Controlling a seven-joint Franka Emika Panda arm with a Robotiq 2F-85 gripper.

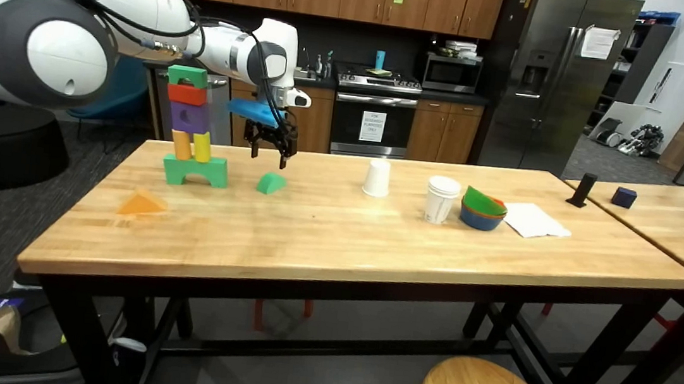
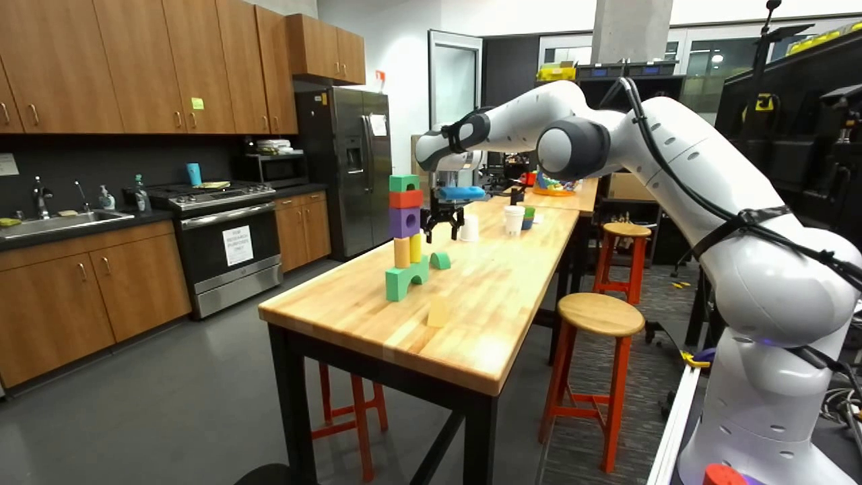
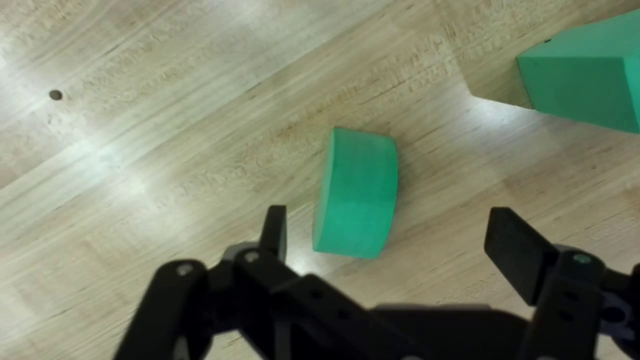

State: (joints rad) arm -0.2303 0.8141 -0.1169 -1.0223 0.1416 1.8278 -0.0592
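Green half-round block [image 3: 357, 195] lies below the jaws (spread wide, gripping nothing).

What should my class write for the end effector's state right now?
End effector: open, holding nothing, its jaws apart above the green half-round block.

One half-round [image 3: 357, 195], six blocks [image 1: 195, 126] (stacked)

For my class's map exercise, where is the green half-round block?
In both exterior views, the green half-round block sits on the tabletop just right of the block tower, beneath the open tool.
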